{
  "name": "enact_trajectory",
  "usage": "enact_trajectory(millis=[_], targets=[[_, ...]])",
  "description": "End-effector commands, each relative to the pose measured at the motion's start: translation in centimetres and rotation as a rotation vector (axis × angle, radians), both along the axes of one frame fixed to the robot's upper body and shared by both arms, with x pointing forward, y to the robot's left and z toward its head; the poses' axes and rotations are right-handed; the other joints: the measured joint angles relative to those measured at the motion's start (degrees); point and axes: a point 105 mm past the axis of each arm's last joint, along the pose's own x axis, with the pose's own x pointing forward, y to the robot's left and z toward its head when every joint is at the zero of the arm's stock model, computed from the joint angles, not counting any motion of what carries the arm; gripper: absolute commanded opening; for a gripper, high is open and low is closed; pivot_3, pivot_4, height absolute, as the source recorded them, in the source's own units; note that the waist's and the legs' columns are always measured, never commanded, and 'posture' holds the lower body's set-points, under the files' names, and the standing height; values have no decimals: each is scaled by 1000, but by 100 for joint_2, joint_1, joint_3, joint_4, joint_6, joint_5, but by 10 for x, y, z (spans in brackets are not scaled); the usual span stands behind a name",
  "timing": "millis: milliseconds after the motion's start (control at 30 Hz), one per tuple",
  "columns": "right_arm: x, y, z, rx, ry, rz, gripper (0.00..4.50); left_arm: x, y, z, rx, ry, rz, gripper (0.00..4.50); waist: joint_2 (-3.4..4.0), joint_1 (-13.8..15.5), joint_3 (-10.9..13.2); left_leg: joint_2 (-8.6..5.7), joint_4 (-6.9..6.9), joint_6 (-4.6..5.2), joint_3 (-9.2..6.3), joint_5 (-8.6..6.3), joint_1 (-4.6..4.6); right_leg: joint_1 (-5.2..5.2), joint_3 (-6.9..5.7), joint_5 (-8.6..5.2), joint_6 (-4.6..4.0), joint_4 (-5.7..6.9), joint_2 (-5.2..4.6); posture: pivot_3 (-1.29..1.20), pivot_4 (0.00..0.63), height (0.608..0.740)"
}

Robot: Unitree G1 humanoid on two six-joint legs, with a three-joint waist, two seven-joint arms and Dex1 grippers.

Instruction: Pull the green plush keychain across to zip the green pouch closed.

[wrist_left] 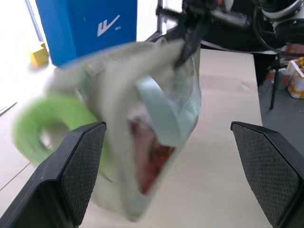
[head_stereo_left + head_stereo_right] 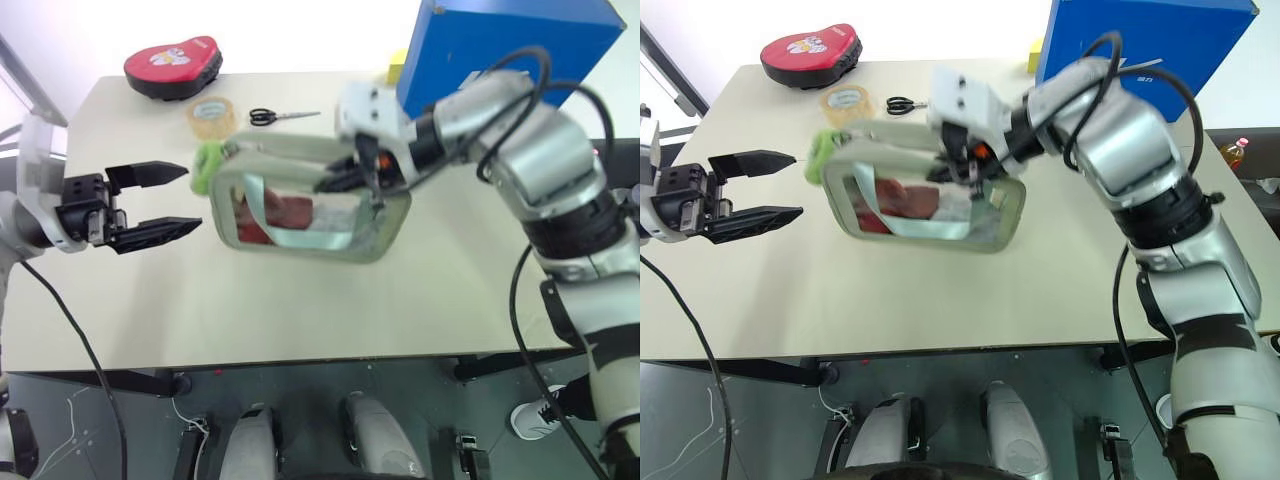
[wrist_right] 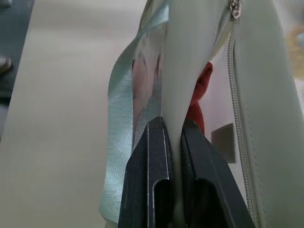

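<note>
Right wrist view puts us right on the action: the right gripper (image 3: 173,137) has its jaws clamped on a pale fold of the green pouch (image 2: 310,205), black fingers (image 3: 152,175) pressed against the fabric from both sides, the zipper line running up just beside them, red contents and the mint strap (image 3: 121,118) showing past the fold. Over in the left eye view that grip sits at the pouch's top edge, toward its right end, and the pouch hangs upright above the tabletop (image 2: 300,310) with its clear window facing the camera and red and white items behind the plastic. At the pouch's upper left corner sits the green plush keychain (image 2: 208,165), a fuzzy lime ring hanging off the end of the zipper. Just to its left waits the left gripper (image 2: 170,200), jaws spread wide, one finger level with the keychain and the other lower, near it but not touching. The left wrist view looks straight between those open fingers (image 1: 78,166) at the keychain and the pouch's end. Farther back on the tabletop: a yellowish tape roll (image 2: 211,117), a pair of scissors (image 2: 280,117), a red heart-shaped case (image 2: 173,66), and a blue box (image 2: 505,45) at the far right
</note>
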Motion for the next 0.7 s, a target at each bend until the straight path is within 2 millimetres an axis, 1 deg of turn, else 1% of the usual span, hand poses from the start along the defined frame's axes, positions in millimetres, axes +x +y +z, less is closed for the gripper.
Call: enact_trajectory(millis=[33,133,167,233,333,433,533,633,667,700], targets=[[-14,1,15,-33,-153,102,42,-4,-1,8,16,-48,1,4500,1,6,1,0,0,0,-1,0,0,-2,0,0,0,4,1,0,150,737],[-12,-7,-8,-150,-223,105,42,-4,-2,7,19,-48,-2,4500,1,36,0,2,0,-1,-2,0,0,-3,-1,0,0,5,2,0,150,737],[-14,-8,-12,-168,-238,124,42,-4,-2,7,21,-48,-2,4500,1,41,0,2,1,-1,-2,0,0,-1,-2,0,0,4,0,0,150,737],[-19,-6,-13,-138,-197,140,42,-5,-2,7,22,-46,-2,4500,0,45,0,0,5,-1,-1,1,0,4,-2,0,0,0,-3,0,150,737],[-17,-5,-15,-142,-180,115,42,-5,-3,6,25,-44,-3,4500,0,31,0,0,17,-1,-1,1,5,14,-2,0,0,1,-4,0,150,737],[-13,-5,-14,-126,-144,53,1092,-5,-4,5,30,-43,-4,4500,0,38,0,2,18,-1,-3,0,15,21,-3,0,-1,5,-1,0,150,737],[-13,-5,-9,-104,-126,20,2546,-6,-4,3,36,-35,-5,4500,0,42,0,2,18,-1,-3,1,15,21,-3,0,-1,7,0,0,150,737],[-14,-10,2,-63,-105,-10,4177,-9,-5,0,37,-20,-5,4500,0,44,0,1,17,-1,-2,0,14,21,-3,0,-1,5,-4,0,150,737],[-16,-13,7,-49,-97,-6,4449,-10,-6,-2,37,-15,-3,4500,0,44,0,1,17,-1,-2,0,14,21,-3,0,-1,4,-4,0,150,737],[-18,-18,14,-25,-85,-12,4449,-10,-6,-5,47,-8,0,4500,1,45,1,1,17,-1,-2,0,14,21,-3,0,-1,4,-4,0,150,737]])
